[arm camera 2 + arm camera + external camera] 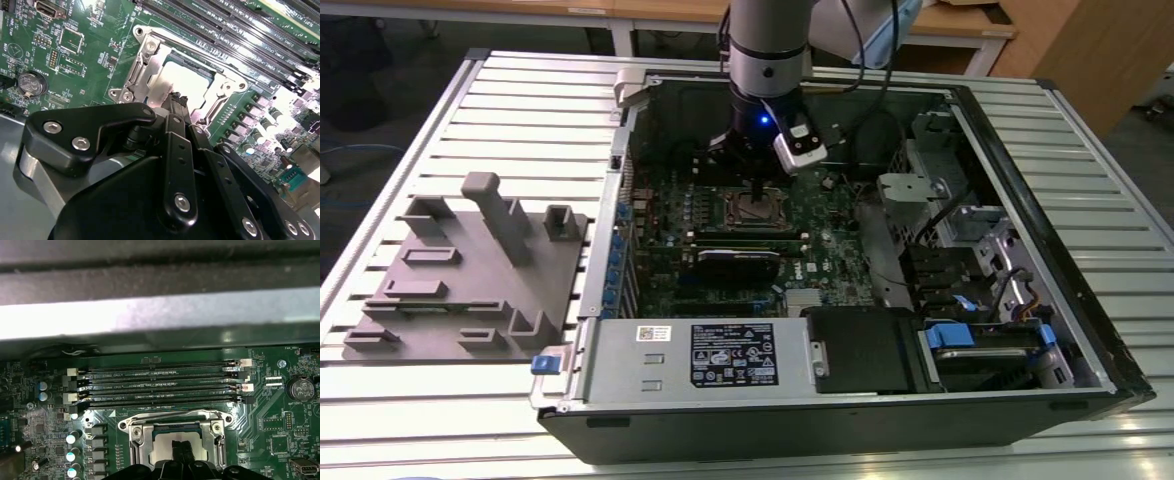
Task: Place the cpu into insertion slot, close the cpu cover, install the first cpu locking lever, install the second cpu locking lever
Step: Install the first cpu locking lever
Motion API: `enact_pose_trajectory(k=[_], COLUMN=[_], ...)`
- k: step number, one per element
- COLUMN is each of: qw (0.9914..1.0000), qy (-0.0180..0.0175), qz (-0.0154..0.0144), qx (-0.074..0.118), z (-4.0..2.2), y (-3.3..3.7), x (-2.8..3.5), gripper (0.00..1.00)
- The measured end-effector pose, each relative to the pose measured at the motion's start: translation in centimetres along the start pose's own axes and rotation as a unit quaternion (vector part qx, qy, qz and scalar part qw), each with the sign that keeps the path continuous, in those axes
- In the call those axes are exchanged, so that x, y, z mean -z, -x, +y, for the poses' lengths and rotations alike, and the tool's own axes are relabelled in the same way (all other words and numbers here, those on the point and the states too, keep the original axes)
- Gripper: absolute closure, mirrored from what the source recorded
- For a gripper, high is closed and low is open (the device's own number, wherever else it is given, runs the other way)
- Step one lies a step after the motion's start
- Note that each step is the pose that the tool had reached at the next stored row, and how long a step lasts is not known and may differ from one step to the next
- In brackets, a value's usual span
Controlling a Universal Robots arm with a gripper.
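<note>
The cpu point(186, 80) point(170, 439) lies flat in the insertion slot point(755, 210), its dull silver top showing. The silvery cpu cover point(146, 60) point(136, 439) lies flat around it, the chip seen through its window. A thin metal lever rod point(175, 416) runs along the socket's side toward the memory slots. My gripper point(176, 100) point(180, 447) point(761, 190) hangs straight over the middle of the chip. Its black fingertips are pressed together with nothing between them, just above or on the chip's top. The black finger linkages hide the near part of the socket in the second wrist view.
Long black memory slots point(160, 385) run beside the socket, with a row of capacitors point(72, 440) and a coin battery point(302, 388) nearby. The open case's wall point(160, 310) rises behind. A grey fixture point(467, 260) lies on the slatted table at the exterior view's left.
</note>
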State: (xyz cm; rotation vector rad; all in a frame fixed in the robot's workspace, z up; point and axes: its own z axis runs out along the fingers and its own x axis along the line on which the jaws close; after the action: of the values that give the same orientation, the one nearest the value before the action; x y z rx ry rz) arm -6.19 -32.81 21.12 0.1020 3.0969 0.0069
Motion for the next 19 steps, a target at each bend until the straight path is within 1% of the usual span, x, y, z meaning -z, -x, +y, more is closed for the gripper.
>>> enact_pose_trajectory(k=[7, 9, 15, 18, 19], qw=[1.0, 1.0, 1.0, 1.0, 1.0], qy=[0.0, 0.0, 0.0, 0.0, 0.0], qz=[0.0, 0.0, 0.0, 0.0, 0.0], qx=[0.0, 0.0, 0.0, 0.0, 0.0], z=[-0.03, -0.13, -0.68, -0.69, -0.79], y=[0.02, 0.02, 0.06, 0.06, 0.06], x=[0.11, 0.12, 0.12, 0.11, 0.11], gripper=[0.9, 0.9, 0.9, 0.9, 0.9])
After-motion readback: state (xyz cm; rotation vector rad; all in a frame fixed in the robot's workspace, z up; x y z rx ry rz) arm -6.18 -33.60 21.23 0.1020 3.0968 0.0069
